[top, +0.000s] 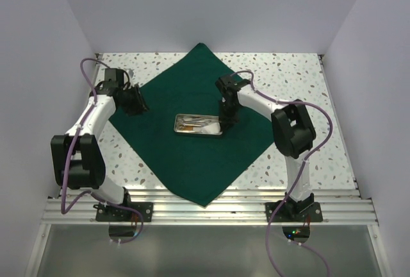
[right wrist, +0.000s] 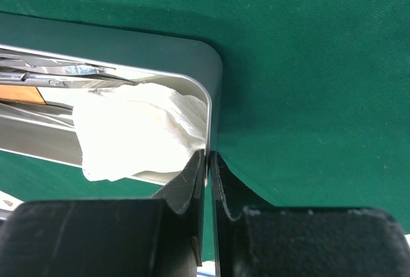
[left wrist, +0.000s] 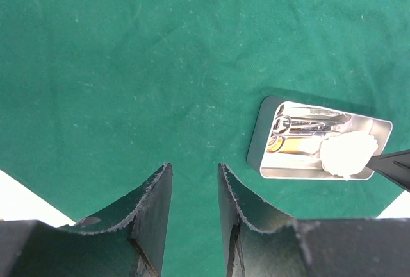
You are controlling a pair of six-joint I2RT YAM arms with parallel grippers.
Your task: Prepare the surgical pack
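The dark green drape (top: 192,161) lies flat on the table as a diamond. On its middle sits the steel tray (top: 177,125), holding steel scissors and forceps (left wrist: 301,125) and a white gauze wad (left wrist: 346,152). My right gripper (right wrist: 209,155) is shut on the tray's right end wall (right wrist: 214,97), with the gauze (right wrist: 141,136) just inside that wall. My left gripper (left wrist: 195,168) hangs open above the drape's left part (left wrist: 160,65), well left of the tray (left wrist: 256,152), with nothing between its fingers.
White speckled tabletop (top: 288,72) shows around the drape, with white walls on three sides. The metal rail (top: 205,209) carrying both arm bases runs along the near edge.
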